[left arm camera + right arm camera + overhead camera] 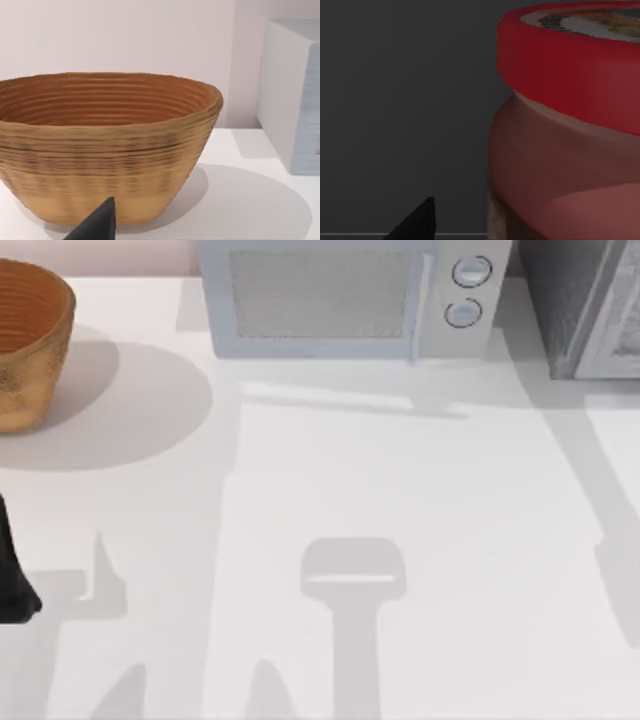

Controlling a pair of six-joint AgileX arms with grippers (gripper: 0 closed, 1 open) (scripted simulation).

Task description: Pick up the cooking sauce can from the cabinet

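Inside the cabinet (395,100), cooking sauce can (570,150) close before right tool

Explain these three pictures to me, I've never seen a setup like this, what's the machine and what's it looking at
This is a simulated AgileX robot with two arms, each ending in a two-fingered hand. One picture looks down on a white table; the other two come from cameras on the arms' wrists.

On the table stand a woven brown basket at the left, a pale blue microwave in the middle and a dark grey cabinet at the right.

The left arm waits at the table's left edge, its camera facing the basket. The right wrist camera sits very close to a red-topped sauce can against a dark wall. One dark fingertip shows there, apart from the can, so nothing looks held yet.
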